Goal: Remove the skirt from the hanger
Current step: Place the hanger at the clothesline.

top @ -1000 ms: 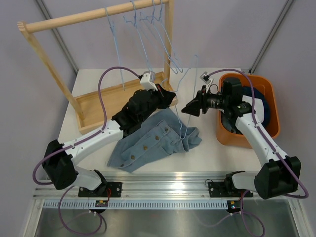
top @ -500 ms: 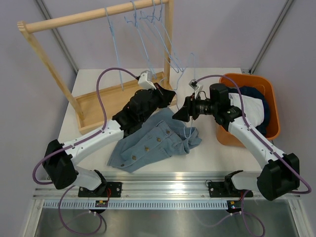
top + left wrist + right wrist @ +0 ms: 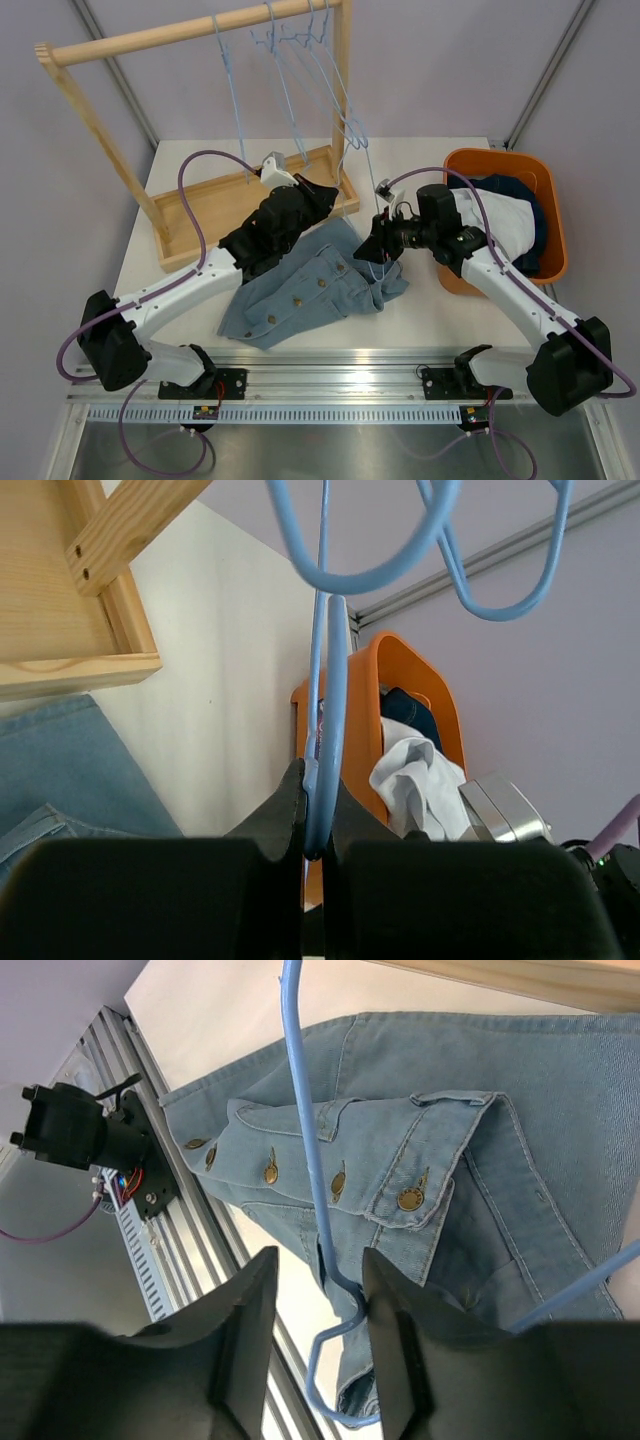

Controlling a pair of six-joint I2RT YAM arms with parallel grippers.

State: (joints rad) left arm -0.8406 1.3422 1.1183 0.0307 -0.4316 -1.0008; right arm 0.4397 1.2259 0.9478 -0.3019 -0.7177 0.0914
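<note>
The light-blue denim skirt (image 3: 300, 290) with brass buttons lies crumpled on the table between the arms. A thin blue wire hanger (image 3: 372, 225) stands over its right part. My left gripper (image 3: 318, 780) is shut on the hanger's wire (image 3: 322, 700), near the rack's base (image 3: 318, 195). My right gripper (image 3: 318, 1270) is open just above the skirt (image 3: 420, 1140), its jaws either side of the hanger's lower bend (image 3: 310, 1140). That bend touches the right finger (image 3: 385, 1300). Whether the wire is still threaded in the cloth is unclear.
A wooden rack (image 3: 200, 35) with several more blue hangers (image 3: 300, 60) stands at the back left on its tray base (image 3: 70, 610). An orange bin (image 3: 500, 153) of clothes sits at the right. The aluminium rail runs along the near edge (image 3: 150, 1250).
My right arm has dipped slightly over the skirt, and its jaws have narrowed around the hanger wire. The left arm has shifted slightly left, still gripping the hanger.
</note>
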